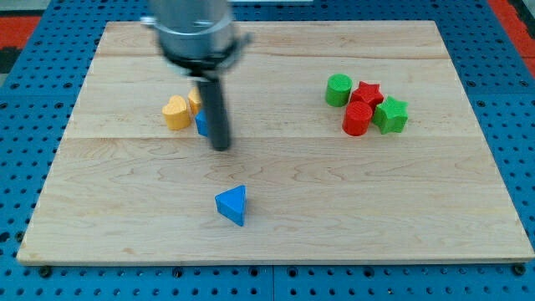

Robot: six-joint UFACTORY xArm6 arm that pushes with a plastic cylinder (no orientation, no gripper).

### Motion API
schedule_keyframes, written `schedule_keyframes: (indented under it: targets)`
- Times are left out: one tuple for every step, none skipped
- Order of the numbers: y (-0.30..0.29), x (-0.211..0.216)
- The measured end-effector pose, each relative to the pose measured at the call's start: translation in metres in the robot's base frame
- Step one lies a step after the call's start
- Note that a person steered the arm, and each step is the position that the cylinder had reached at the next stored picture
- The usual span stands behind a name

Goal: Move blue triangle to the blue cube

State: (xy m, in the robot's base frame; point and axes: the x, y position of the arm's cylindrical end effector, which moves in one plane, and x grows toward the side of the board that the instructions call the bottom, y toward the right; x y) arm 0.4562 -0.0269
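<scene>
The blue triangle [232, 205] lies on the wooden board [351, 201] below the centre-left. The blue cube [202, 124] is mostly hidden behind my rod; only a sliver shows at the rod's left side. My tip [220, 147] is moving over the board just right of and below the cube, and well above the blue triangle, apart from it.
A yellow heart block [175, 112] and another yellow block [195, 101] sit right by the blue cube's left. At the view's right a green cylinder [338, 89], a red star [366, 94], a red cylinder [357, 119] and a green star [391, 114] cluster together.
</scene>
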Motion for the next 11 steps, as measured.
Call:
schedule_keyframes:
  targets:
    - [0.107,0.03]
    - [0.08,0.101]
    - [-0.01,0.108]
    - [-0.062,0.111]
    - [-0.094,0.106]
    - [-0.141,0.086]
    - [-0.13,0.062]
    - [-0.096,0.039]
    - [-0.08,0.024]
    - [-0.08,-0.014]
    - [-0.076,-0.017]
